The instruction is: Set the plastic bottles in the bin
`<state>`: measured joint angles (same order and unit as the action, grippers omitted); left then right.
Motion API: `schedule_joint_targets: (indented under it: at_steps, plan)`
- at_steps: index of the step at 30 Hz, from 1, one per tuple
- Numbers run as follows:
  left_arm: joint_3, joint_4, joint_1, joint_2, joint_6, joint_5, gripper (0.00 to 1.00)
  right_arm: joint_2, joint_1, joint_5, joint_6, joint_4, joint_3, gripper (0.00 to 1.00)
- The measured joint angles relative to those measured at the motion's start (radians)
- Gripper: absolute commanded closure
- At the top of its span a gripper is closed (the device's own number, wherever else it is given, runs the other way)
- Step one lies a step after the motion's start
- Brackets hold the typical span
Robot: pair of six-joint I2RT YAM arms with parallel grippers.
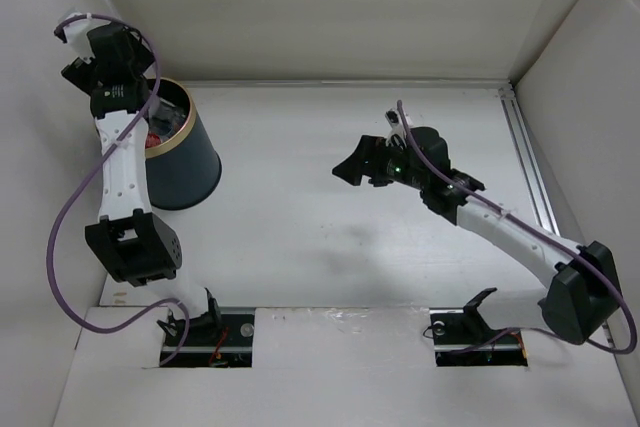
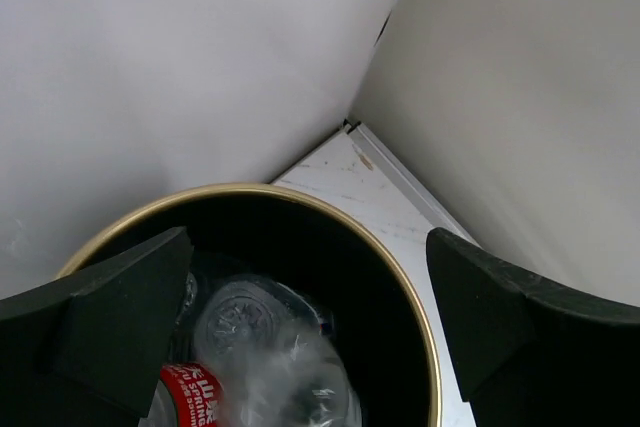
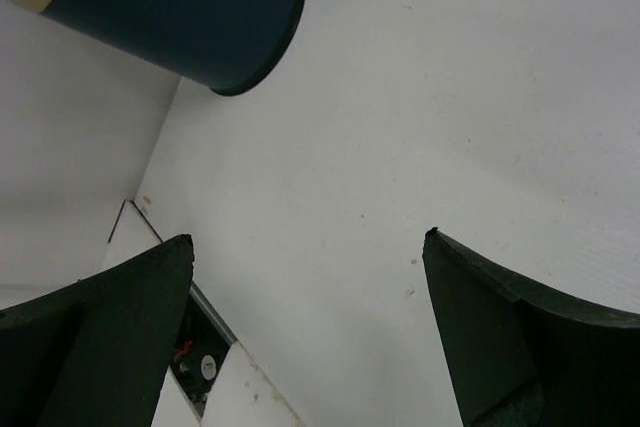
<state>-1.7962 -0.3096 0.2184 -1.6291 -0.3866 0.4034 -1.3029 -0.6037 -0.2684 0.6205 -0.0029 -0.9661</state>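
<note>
Starting at the near edge, you have one white table (image 1: pixel 300 237), and the top view shows no bottle lying loose on it. Over its middle hangs your right gripper (image 3: pixel 308 247), jaws spread wide with nothing between them; the one bin (image 1: pixel 185 162) sits well apart from it, off to its left and a little farther back. Your left gripper (image 2: pixel 310 277) is plainly the nearer one. It hangs directly above the bin's gold rim, looking at a slant into the black inside, fingers wide apart and holding nothing. The plastic bottles (image 2: pixel 245 322) lie right below it, inside the bin. At least two clear bodies show, one with a red label (image 2: pixel 190 392), but they overlap too much for a full count. One turns its moulded base up toward the camera, so its long axis runs roughly upright; I can't tell for the others. Past the bin is only the corner where the two walls (image 2: pixel 200 67) meet. By my reading, any next move is a straight lift away.
</note>
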Motion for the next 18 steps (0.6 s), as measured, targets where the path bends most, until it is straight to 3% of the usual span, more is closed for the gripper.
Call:
schedule_joint_targets:
  at_steps: [6,10,15,18]
  plan:
    - [-0.018,-0.019,0.005,-0.026,-0.003,-0.068,0.0,0.048,-0.002,0.031,-0.025,-0.086,-0.032,0.0]
    - [-0.065,-0.049,-0.025,-0.021,0.034,-0.174,0.0,0.068,-0.031,0.159,-0.063,-0.225,-0.12,0.0]
    - [-0.139,-0.16,-0.252,0.057,0.085,-0.236,0.0,0.144,-0.08,0.383,-0.102,-0.437,-0.29,0.0]
    - [0.025,-0.14,-0.415,0.254,0.082,-0.296,0.0,0.203,-0.087,0.5,-0.117,-0.55,-0.406,0.0]
